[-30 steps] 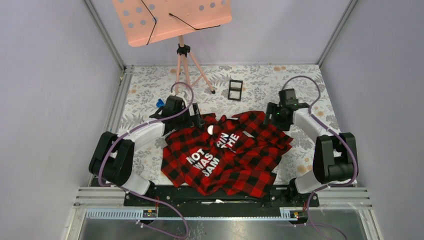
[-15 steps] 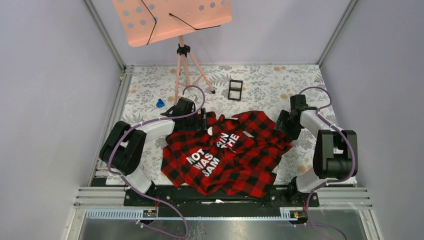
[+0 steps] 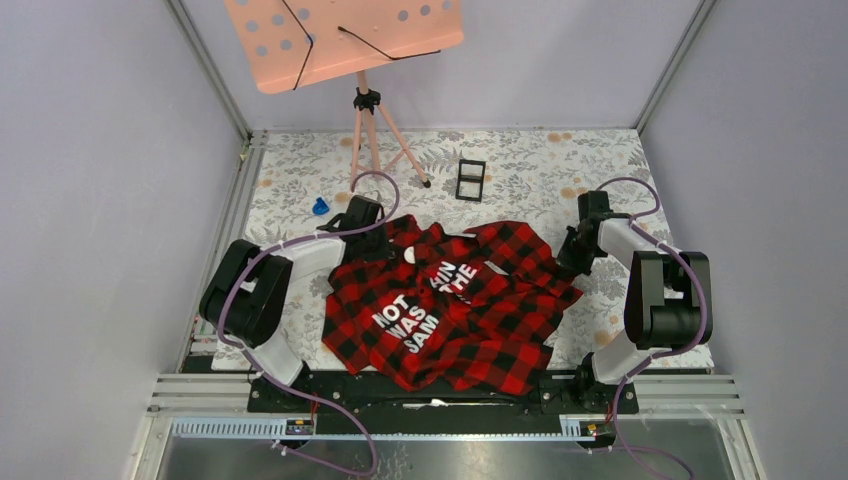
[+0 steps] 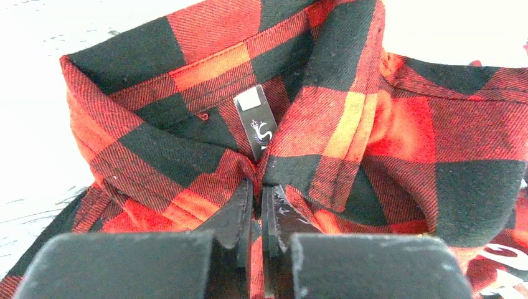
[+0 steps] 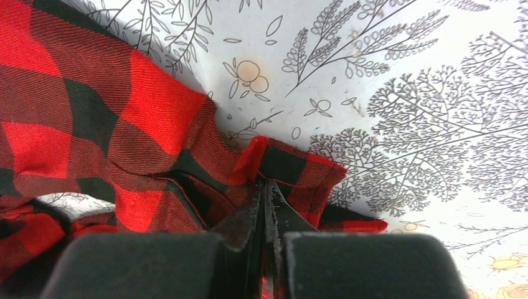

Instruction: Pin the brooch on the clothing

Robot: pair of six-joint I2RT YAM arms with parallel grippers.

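I have two matching arms, the left arm point(image 3: 300, 262) and the right arm point(image 3: 625, 240), each made of smooth white shells between chunky black joint housings. A thin purple cable point(image 3: 375, 174) loops along each one. My left fingers point(image 4: 233, 215) and right fingers point(image 5: 246, 215) are matte black tapering wedges on blocky black bodies with rough, speckled edges.

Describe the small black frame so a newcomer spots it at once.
Start at the pink music stand at the far end of the table. Just right of its tripod feet, beyond the checked shirt, lies the black frame. It alone is a hollow rectangle split by a crossbar, unlike the blue object farther left.
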